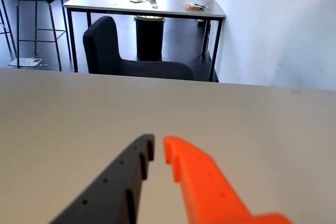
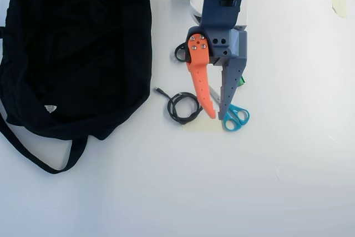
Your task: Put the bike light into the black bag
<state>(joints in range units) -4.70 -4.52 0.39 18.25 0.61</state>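
My gripper (image 2: 218,116) has its orange and dark fingers nearly together, only a thin slit between the tips, with nothing held; the wrist view (image 1: 158,148) shows bare tabletop past them and the room beyond. The bike light (image 2: 180,52) lies just left of my orange finger's base, partly hidden by it. Below it a coiled black cable (image 2: 183,107) rests beside my fingertips, and teal-handled scissors (image 2: 236,117) lie partly beneath them. The black bag (image 2: 72,48) sprawls at the left of the overhead view, white tag showing.

Two-finger gripper (image 2: 217,116): one orange plastic finger (image 2: 201,81) with silver screws, one slate-blue finger (image 2: 231,84) with small holes. Blue wrist housing (image 2: 223,12) above; red and black wires at top.
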